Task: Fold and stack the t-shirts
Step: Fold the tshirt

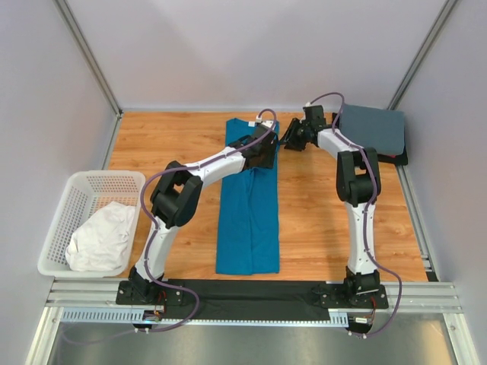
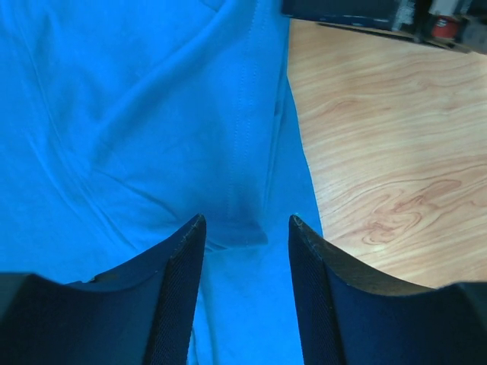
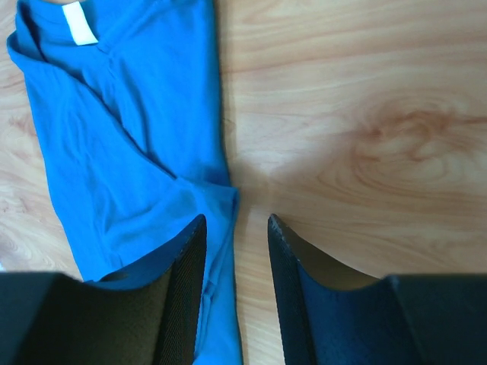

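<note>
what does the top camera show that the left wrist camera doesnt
Only the top view: the white mesh basket at the left holding a white t-shirt, the folded grey t-shirt in the far right corner, the right gripper, and the full length of the teal t-shirt. Only the left wrist view: the stitched seam and creases up close, with cloth bunched between the open fingers of the left gripper. Both: the teal t-shirt, the wooden table and the left gripper.
</note>
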Motion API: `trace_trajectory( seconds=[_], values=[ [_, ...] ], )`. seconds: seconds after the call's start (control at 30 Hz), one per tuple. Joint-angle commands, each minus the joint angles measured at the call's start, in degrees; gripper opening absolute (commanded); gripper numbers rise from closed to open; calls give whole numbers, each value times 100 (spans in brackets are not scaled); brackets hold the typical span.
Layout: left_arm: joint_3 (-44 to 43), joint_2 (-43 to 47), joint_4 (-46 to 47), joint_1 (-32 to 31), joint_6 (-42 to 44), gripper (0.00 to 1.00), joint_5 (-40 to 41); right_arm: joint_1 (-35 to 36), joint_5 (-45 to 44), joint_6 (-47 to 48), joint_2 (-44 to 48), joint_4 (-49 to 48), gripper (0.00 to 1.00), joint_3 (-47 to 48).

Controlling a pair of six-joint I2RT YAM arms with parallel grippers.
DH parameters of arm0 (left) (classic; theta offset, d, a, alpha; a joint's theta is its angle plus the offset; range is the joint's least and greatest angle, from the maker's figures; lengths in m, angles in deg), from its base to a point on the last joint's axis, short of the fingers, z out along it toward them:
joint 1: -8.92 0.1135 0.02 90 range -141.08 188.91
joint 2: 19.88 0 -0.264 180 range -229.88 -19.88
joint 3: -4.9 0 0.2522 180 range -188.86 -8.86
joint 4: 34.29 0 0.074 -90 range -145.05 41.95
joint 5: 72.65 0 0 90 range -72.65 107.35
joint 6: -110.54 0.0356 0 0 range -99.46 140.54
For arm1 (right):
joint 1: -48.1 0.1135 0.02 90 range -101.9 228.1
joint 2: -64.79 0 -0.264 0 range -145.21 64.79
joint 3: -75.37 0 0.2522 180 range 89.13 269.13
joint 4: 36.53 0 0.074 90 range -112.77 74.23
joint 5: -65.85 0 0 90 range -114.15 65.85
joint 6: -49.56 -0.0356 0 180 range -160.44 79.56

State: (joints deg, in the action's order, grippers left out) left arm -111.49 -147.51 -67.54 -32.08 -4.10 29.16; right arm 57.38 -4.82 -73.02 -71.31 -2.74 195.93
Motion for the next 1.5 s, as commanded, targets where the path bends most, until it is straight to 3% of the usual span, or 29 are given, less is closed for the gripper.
trace_trajectory(
  seconds=[0.0,0.3,0.47,0.5,0.6,0.73,1.13,1.47],
  values=[
    [-99,-77,200,-40,311,53,-100,65,150,-100,-171,-219,40,446],
    [-47,-156,217,-40,302,52,-136,188,-52,-108,-462,-193,39,728],
    [-47,-218,191,-40,276,52,-135,197,-193,-56,-462,-96,21,745],
    [-47,-227,199,-40,276,51,-127,188,-193,-56,-445,-96,11,745],
    [-47,-253,182,-40,258,47,-118,215,-193,-38,-401,-122,1,763],
    [-29,-253,217,-40,179,43,-206,329,-263,76,-287,-61,0,824],
    [120,-201,419,-14,-40,42,-232,759,-834,551,-216,405,2,1273],
    [1595,765,1254,346,-919,42,-750,1023,-870,419,-681,502,4,1712]
  ],
)
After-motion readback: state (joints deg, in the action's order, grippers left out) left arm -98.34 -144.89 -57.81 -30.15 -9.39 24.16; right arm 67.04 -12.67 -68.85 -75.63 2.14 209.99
